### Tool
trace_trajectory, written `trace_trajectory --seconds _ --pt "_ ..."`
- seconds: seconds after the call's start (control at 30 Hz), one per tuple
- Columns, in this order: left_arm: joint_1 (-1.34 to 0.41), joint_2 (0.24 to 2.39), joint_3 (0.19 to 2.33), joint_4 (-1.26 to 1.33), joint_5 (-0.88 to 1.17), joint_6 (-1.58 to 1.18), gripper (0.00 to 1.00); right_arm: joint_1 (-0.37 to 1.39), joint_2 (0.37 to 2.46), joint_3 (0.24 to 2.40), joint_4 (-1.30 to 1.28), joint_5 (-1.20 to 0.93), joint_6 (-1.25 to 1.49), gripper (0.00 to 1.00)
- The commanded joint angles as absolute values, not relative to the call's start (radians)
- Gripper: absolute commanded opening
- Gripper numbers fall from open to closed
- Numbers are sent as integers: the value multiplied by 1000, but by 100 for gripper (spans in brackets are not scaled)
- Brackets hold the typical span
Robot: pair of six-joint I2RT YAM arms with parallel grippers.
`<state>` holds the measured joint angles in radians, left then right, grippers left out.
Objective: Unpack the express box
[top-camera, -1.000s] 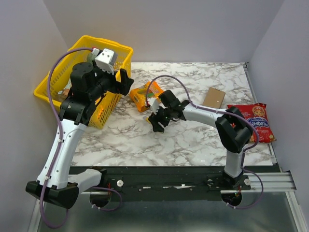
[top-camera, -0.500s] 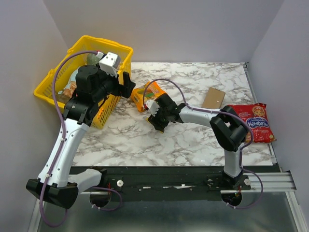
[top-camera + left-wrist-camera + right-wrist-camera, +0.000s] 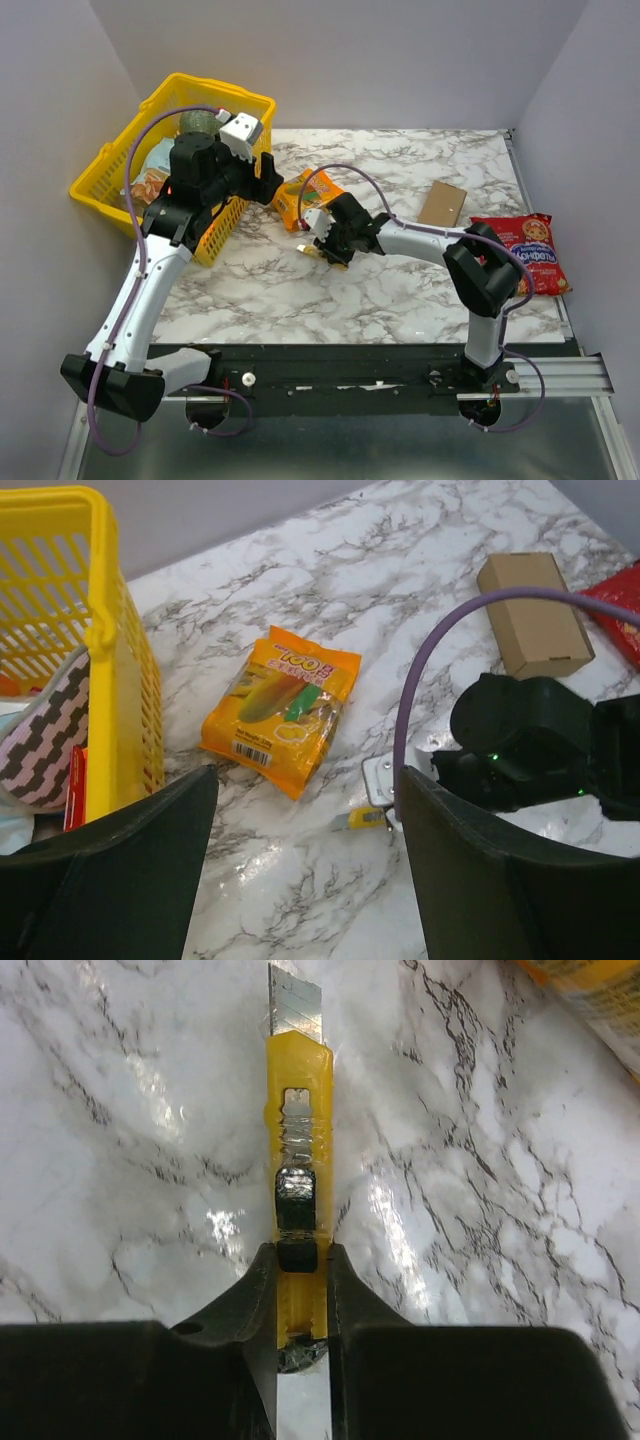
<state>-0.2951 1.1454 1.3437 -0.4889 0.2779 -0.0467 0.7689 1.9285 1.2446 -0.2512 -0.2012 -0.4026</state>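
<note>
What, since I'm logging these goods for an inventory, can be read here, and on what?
"100" on the orange snack packet; its smaller print and barcode digits are blurred.
"Конфеты", as far as it reads, on the red snack bag; the rest is too small.
Nothing legible on the express box or the yellow utility knife.

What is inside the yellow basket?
A green item, a zigzag-patterned packet and something red show. The left arm covers part of the basket, so what else lies inside cannot be seen.
</note>
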Motion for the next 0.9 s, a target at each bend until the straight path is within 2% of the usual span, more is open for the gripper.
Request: trace_trajectory --seconds 0.0,0.27,0.33,0.47,0.5,0.53,0.63,0.8,0.87 --pt "-301 1230 1345 -491 397 40 79 703 1763 1262 -363 -183 -483 8" --pt "-308 1460 1440 -537 672 151 75 600 1573 1266 -459 -206 -768 7" --pt "-316 1505 1505 -589 724 214 73 595 1548 1240 -454 -206 -822 4" --pt "-322 1600 1588 -698 698 293 69 580 1552 1232 -430 -167 -781 7" --pt "-322 1609 1604 -709 692 305 69 575 1560 1229 -405 -169 -763 12" --pt "-321 1614 1609 -716 681 311 69 571 1571 1227 -397 -178 -747 28" --pt "-316 1615 1600 -718 641 260 71 560 1646 1267 -408 -189 -715 54" --pt "-267 1563 1511 -670 600 109 73 540 1862 1538 -528 -141 -444 60" --pt "-238 1542 1491 -660 598 71 73 540 1930 1580 -534 -97 -297 68"
